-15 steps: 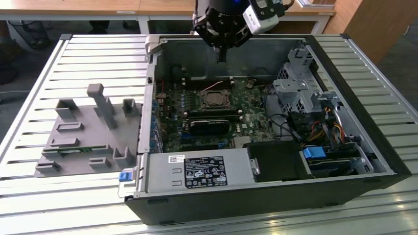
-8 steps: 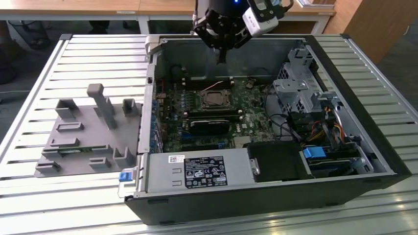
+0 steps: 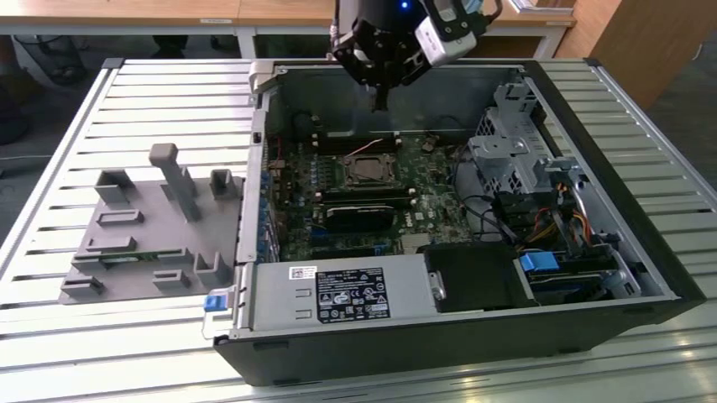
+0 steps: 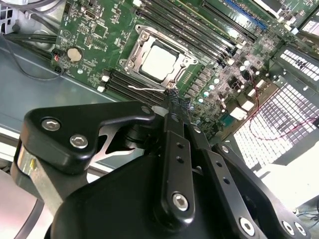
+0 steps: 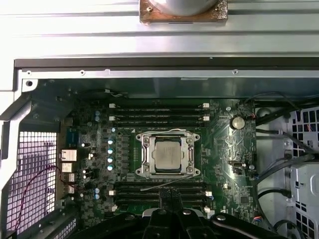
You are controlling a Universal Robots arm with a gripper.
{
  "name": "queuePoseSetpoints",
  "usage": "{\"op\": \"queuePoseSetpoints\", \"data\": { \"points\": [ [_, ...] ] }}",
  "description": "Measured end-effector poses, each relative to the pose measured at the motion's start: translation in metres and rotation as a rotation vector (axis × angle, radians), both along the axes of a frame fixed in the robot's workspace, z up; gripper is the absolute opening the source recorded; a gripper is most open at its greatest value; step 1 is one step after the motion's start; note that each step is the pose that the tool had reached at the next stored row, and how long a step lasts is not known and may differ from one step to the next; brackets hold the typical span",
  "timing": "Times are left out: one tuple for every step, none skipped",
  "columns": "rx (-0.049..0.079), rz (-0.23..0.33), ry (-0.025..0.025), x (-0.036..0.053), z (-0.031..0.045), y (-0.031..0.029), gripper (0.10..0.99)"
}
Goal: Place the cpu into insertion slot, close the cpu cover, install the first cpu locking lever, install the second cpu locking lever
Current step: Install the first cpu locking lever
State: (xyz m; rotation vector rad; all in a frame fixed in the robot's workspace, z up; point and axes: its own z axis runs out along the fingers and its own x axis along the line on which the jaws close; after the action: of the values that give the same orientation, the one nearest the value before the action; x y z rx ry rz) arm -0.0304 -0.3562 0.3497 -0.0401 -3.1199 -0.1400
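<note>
Gripper: black, two-fingered, hanging at the upper middle of the exterior view, above the far part of an open computer case. Fingers pressed together, pointing down, nothing between them. Fingertips just short of the socket in both wrist views, not touching it.

Lever: thin silver wire beside the socket edge nearest the gripper. Long axis roughly parallel to the memory sticks, slightly slanted.

Second lever: thin wire bowed along the opposite socket edge, same general run.

Cpu: square, silvery-grey top facing up, lying flat in the insertion slot. No long axis; edges square with the socket frame. In the exterior view it sits at the middle of the motherboard, just above frame centre.

Cpu cover: silver frame plate lying down flat around the chip, which shows through its window.

Coin battery: round and silver, on the board, apart from the socket.

Power supply: grey box with a label, lower middle of the exterior view, inside the case.

Fixture: grey moulded stand with upright posts, at the exterior view's left, beside the case.

Table: silver slatted surface bearing case and fixture.
</note>
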Motion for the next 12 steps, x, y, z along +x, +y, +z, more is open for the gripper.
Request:
{"op": "queuePoseSetpoints", "data": {
  "points": [
    [0.0, 0.0, 0.0, 0.0, -0.0006, 0.0, 0.106],
    [0.0, 0.0, 0.0, 0.0, -0.0012, 0.0, 0.106],
    [0.0, 0.0, 0.0, 0.0, -0.0019, 0.0, 0.106],
    [0.0, 0.0, 0.0, 0.0, -0.0027, 0.0, 0.106],
    [0.0, 0.0, 0.0, 0.0, -0.0063, 0.0, 0.106],
    [0.0, 0.0, 0.0, 0.0, -0.0069, 0.0, 0.106],
    [0.0, 0.0, -0.0004, 0.0, -0.0077, 0.0, 0.106],
    [0.0, 0.0, -0.0012, -0.0001, -0.0085, 0.0, 0.106],
    [0.0, 0.0, -0.0023, -0.0001, -0.0093, 0.0, 0.106],
    [0.0, 0.0, -0.0032, -0.0001, -0.0102, 0.0, 0.106],
    [0.0, 0.0, -0.0035, 0.0, -0.0109, 0.0001, 0.106],
    [0.0, 0.0, -0.0037, 0.0, -0.0118, 0.0001, 0.106]
  ]
}}
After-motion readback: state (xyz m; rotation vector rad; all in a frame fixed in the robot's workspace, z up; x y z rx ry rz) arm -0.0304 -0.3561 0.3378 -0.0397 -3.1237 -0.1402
